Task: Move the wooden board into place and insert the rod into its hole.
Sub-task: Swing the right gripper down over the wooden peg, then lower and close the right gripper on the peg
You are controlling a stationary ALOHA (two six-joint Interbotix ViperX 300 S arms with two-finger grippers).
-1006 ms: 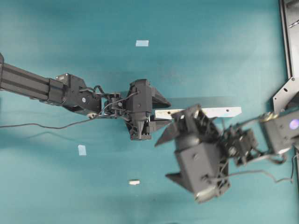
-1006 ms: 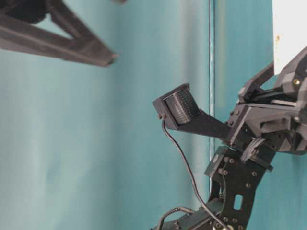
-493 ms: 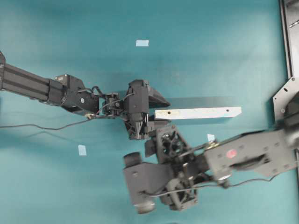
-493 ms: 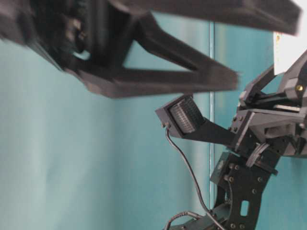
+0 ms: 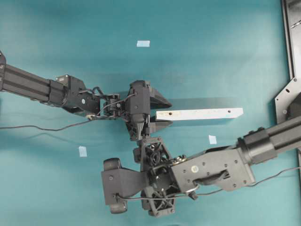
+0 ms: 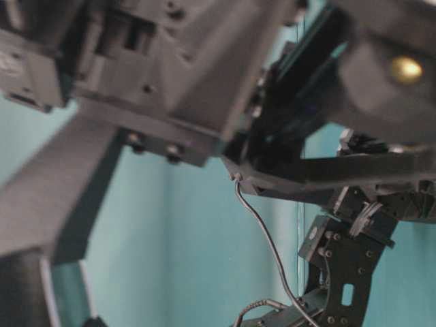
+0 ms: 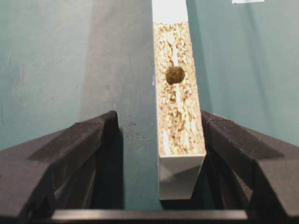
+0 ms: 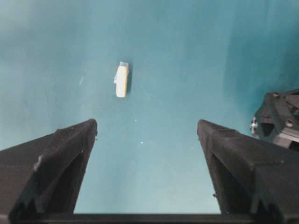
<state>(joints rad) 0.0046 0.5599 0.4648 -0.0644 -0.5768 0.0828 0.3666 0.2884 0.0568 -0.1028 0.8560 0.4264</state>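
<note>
Left gripper (image 7: pixel 159 140) loosely straddles the board (image 7: pixel 177 116) end, fingers spread; right gripper (image 8: pixel 147 140) gapes empty above the rod (image 8: pixel 121 80).

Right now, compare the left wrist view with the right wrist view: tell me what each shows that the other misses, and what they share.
Only the left wrist view shows the wooden board, its end standing between the left hand's fingers, one finger close against it, with a dark hole in its rough upper edge and a pale tape square at the top.

Only the right wrist view shows the rod, lying alone ahead of the open right hand.

Both share the teal table and a pair of spread black fingers.
</note>
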